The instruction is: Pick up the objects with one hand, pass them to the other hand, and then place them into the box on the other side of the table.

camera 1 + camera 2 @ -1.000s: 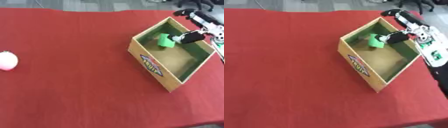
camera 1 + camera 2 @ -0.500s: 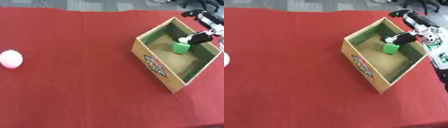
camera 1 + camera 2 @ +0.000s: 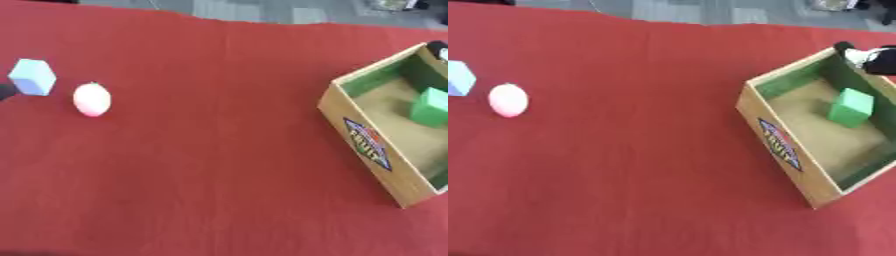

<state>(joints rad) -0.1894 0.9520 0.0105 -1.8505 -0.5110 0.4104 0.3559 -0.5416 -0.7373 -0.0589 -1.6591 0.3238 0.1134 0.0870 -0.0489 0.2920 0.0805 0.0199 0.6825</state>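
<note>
A red cloth (image 3: 219,150) covers the table, matte and soft-looking, with a faint fold line running away from the camera near its middle and a slightly wavy far edge against a grey floor.

On the right side sits the box (image 3: 785,150), an open wooden crate set at an angle to the table edge. Its outer walls are plain tan wood; the long near wall carries a blue and red diamond-shaped label (image 3: 780,145) whose print is too blurred to read. The upper parts of the inner walls are lined in dark green, and the floor is bare brown board.

Inside the box lies a green block (image 3: 850,107), a solid, matte, square-edged piece in bright green. It rests on the box floor toward the far right wall, tilted a little, with nothing touching it.

At the box's far right corner, just outside the rim, a part of the right hand (image 3: 866,55) shows in the right eye view: a black and white shape, apart from the green block. Too little of it is visible to tell how its fingers are set.

Far across the cloth on the left are two more objects near each other but not touching: a pale blue block (image 3: 33,76) with flat faces and crisp corners, and to its right a smooth pink egg-shaped object (image 3: 92,99). A dark shape, possibly the left hand (image 3: 5,92), sits at the left edge just beside the blue block; its fingers cannot be made out.
</note>
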